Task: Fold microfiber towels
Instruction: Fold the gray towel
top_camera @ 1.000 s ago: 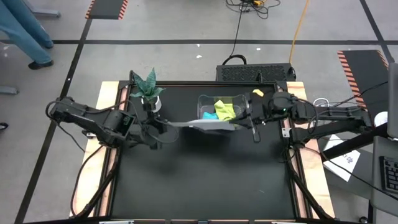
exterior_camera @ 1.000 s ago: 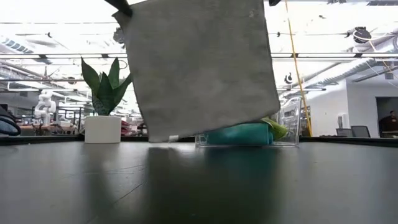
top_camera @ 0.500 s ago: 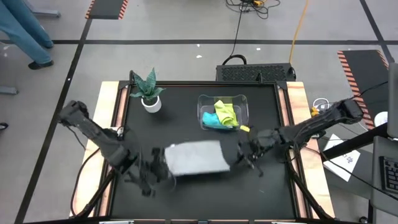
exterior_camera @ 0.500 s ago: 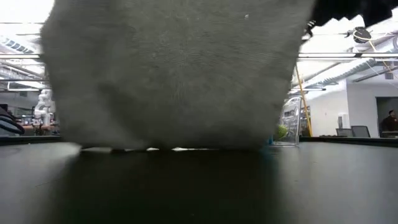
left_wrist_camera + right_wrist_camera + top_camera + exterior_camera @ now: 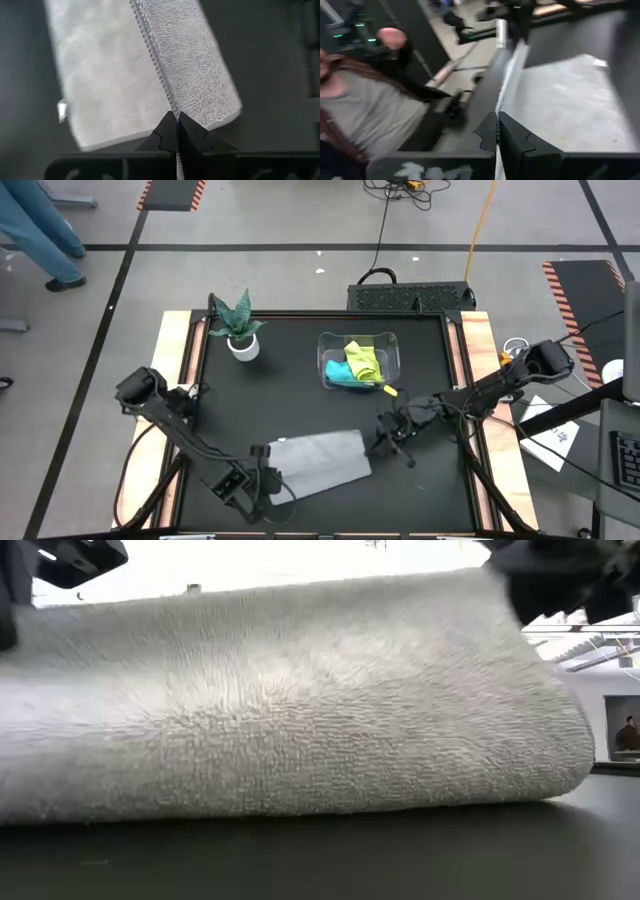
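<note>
Left gripper (image 5: 262, 477): jaws pressed together on the near-left corner of the grey towel (image 5: 318, 464), low over the front part of the bench (image 5: 300, 380); in its wrist view (image 5: 176, 131) the hem runs straight into the closed tips
Right gripper (image 5: 385, 435): jaws clamped on the towel's right-hand corner, just beside the cloth's right edge; the wrist view (image 5: 497, 131) shows the stitched hem pinched between them
Grey towel: spread between the two grippers on the front half of the bench, its near edge rolled over in a soft bulge that fills the low view (image 5: 290, 710)
Edges: towel's front edge lies close to the bench's front rim; its back edge is well apart from the clear bin (image 5: 358, 358)
Open room: bare black surface lies between towel and bin, and to the front right
Bin contents: yellow-green towel (image 5: 363, 357) over a teal towel (image 5: 338, 370), both bunched
Plant (image 5: 240, 325): potted, at the back-left corner, well apart from the arms
Count: three towels, one bin, one plant, two arms
Beyond the bench: a person (image 5: 360, 100) shows in the right wrist view
</note>
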`<state>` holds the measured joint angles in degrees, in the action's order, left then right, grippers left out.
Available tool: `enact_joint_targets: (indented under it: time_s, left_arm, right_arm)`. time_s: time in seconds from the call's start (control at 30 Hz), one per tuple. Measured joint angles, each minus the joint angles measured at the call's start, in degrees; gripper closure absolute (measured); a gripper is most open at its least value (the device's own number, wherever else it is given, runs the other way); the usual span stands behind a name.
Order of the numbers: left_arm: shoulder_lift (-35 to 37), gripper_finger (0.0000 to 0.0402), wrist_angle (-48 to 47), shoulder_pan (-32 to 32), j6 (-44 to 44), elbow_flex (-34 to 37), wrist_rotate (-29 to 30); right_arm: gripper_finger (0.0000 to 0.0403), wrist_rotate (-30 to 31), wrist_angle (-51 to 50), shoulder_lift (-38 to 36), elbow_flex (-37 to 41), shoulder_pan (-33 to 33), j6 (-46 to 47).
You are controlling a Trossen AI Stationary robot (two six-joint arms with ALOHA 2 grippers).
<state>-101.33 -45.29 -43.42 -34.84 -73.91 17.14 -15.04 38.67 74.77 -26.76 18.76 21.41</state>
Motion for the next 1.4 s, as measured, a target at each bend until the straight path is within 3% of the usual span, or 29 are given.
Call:
enact_joint_targets:
  time_s: [0.37, 0.83, 0.93, 1.07, 1.23, 1.4]
  left_arm:
    - [0.2, 0.0393, -10.6, 4.7, 0.2, 0.4, 5.9]
    - [0.2, 0.039, 0.4, 13.0, 1.3, 14.2, 5.2]
    - [0.2, 0.039, -0.3, 13.4, 1.7, 14.4, 5.4]
    - [2.3, 0.0372, 0.3, 13.3, 3.7, 14.4, 7.3]
    - [7.7, 0.0307, 0.6, 11.7, 4.3, 14.4, 10.4]
    - [12.9, 0.0241, 0.5, 9.7, 1.4, 14.3, 11.0]
  right_arm:
    - [0.0403, -1.6, -9.6, -0.5, 0.0, -11.0, 0.4]
    - [0.0394, -1.3, -17.1, -0.5, 0.0, -16.6, -3.8]
    - [0.0364, -1.3, -17.1, -0.5, 0.0, -16.6, -5.2]
    - [0.0295, 0.2, -16.8, -0.5, 0.0, -16.7, -5.6]
    - [0.021, 1.7, -17.0, -0.5, 0.0, -16.8, -5.0]
    - [0.0172, 1.8, -18.2, -0.5, 0.0, -16.5, -5.9]
